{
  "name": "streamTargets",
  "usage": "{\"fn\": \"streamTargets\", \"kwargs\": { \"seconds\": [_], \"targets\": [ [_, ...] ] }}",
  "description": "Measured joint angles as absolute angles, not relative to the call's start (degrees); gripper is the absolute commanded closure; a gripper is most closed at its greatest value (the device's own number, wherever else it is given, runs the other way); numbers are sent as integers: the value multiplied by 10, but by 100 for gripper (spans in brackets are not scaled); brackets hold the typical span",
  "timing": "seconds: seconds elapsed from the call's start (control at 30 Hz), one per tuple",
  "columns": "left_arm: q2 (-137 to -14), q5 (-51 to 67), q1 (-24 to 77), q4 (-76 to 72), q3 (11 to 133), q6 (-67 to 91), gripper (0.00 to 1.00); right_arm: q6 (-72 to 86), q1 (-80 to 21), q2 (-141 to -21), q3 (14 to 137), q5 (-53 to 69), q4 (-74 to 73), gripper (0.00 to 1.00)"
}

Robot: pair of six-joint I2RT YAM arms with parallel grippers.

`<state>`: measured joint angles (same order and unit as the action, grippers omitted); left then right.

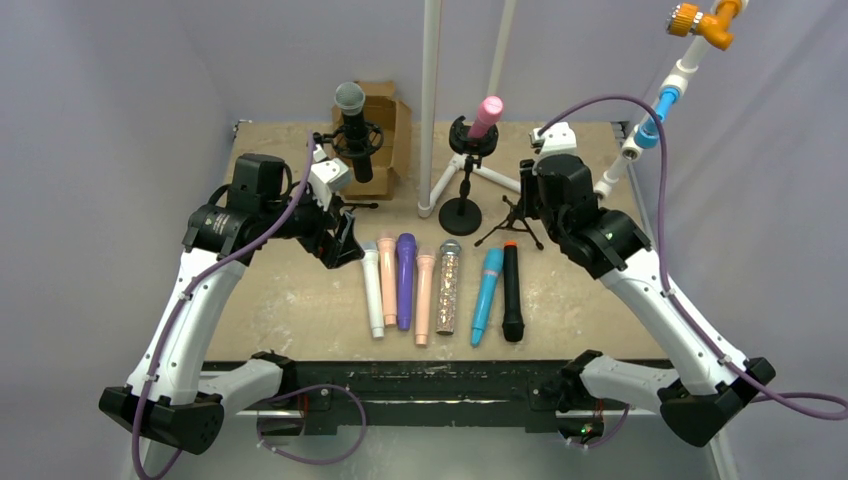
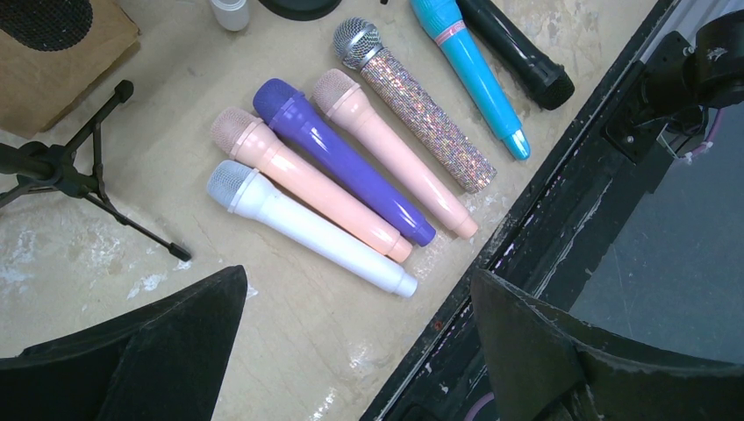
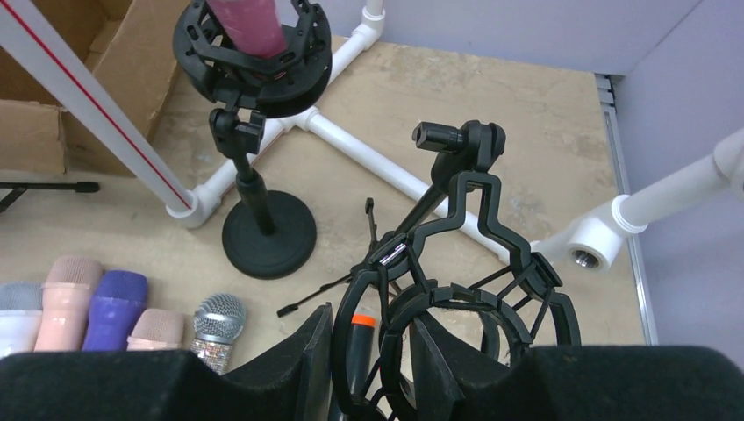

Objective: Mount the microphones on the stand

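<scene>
**Microphones, loose.** Seven lie side by side on the table (image 1: 290,310), between the two arms. From left to right:
- white microphone (image 1: 372,295)
- peach microphone (image 1: 388,280)
- purple microphone (image 1: 405,280)
- second peach microphone (image 1: 424,300)
- silver glitter microphone (image 1: 447,290)
- blue microphone (image 1: 487,295)
- black microphone (image 1: 512,295)

All have their heads toward the far edge except the black one, whose orange tail end points that way.

**Microphones, mounted.** The grey-headed black microphone (image 1: 352,115) stands upright in the left stand (image 1: 357,140), in front of the cardboard box (image 1: 388,125). The pink microphone (image 1: 487,115) sits tilted in the round-based stand (image 1: 462,195), just beside a white pipe (image 1: 430,100).

**Stand, unfilled.** The tripod stand (image 3: 474,254) is at far right. Its black shock-mount ring is tipped toward the right wrist camera.

**Left arm.** The elbow is raised and the forearm reaches inward, with the wrist angled down at the row. The left gripper (image 1: 340,245) hangs above the table, just left of the white microphone's head. Its fingers (image 2: 167,351) are spread wide, released, with nothing between them.

**Right arm.** It extends forward to the far right with the wrist held high. The right gripper (image 3: 368,368) is at the tripod stand. Its jaws are drawn close, with the near rim of the ring between them; in the wrist view they look clamped on it.
</scene>
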<state>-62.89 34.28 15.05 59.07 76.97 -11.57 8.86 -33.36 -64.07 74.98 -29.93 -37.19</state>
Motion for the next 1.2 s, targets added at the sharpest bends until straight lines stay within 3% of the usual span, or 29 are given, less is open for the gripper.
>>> {"fn": "streamTargets", "kwargs": {
  "seconds": [0.3,0.37,0.47,0.63,0.9,1.2],
  "targets": [
    [-627,343,150,593,770,-116,0,59,-334,-663,748,-289,-373,62],
    [-627,343,150,593,770,-116,0,55,-333,-664,748,-289,-373,55],
    [-626,343,150,594,770,-116,0,51,-333,-664,748,-291,-372,37],
    [-625,343,150,594,770,-116,0,68,-334,-669,748,-290,-363,24],
    [-623,342,150,597,770,-116,0,106,-346,-672,809,-310,-403,21],
    [-623,341,150,597,770,-115,0,146,-471,-695,963,-354,-464,24]
  ]
}}
